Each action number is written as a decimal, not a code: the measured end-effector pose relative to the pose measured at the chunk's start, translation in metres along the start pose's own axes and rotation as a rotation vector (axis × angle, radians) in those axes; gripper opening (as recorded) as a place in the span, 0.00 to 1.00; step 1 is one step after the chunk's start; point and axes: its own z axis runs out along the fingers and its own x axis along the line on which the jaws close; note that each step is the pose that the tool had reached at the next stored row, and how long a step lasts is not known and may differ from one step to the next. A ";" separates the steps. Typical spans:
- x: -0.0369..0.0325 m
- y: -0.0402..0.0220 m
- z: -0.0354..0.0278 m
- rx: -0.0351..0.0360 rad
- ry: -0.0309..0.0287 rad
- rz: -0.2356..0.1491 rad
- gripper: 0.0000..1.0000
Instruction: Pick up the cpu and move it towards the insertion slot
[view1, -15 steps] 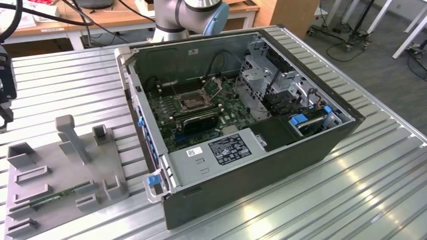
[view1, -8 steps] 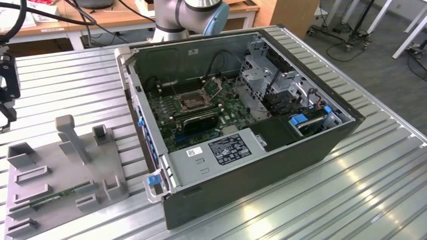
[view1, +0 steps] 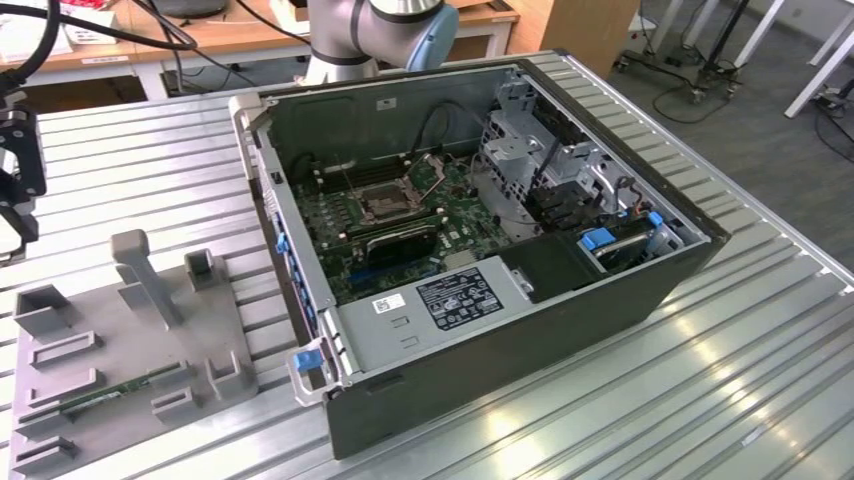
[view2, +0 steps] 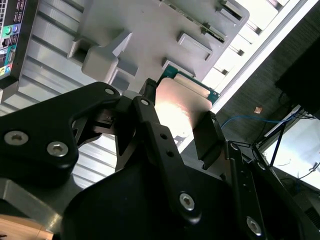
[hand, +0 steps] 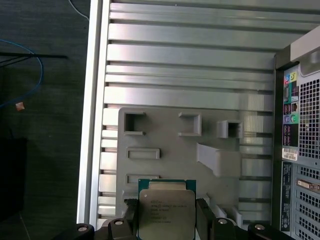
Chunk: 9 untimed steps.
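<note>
1. In the first wrist view, the cpu was seen clamped between the two black fingers of the pincer. Its pale metal face was turned to the camera, and a green edge showed along one side.
2. The pincer was thus clenched on the cpu, with one finger pressed to each of two opposite edges. The same grasp was shown in the second wrist view.
3. Behind the cpu, a grey plastic fixture with square and oblong recesses was seen lying on the slatted metal table. The cpu appeared to be held above the fixture rather than resting in it, though this could not be settled.
4. In the exterior view, the fixture lay in the lower left of the frame, just beside the open computer case in the centre. A green memory stick was set in the fixture.
5. The insertion slot was seen on the motherboard inside the case, in the upper centre of the frame. Its dark centre was framed in silvery metal.
6. The slot was well apart from the pincer, whose black body was seen at the exterior view's left edge.
7. The arm was seen at the top of the frame, behind the case.
</note>
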 end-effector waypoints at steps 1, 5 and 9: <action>-0.0001 0.0000 0.0000 0.0000 0.0000 0.000 0.55; -0.0001 0.0000 -0.0007 0.0000 0.0001 0.000 0.55; -0.0001 0.0001 -0.0017 0.0000 -0.0001 0.000 0.55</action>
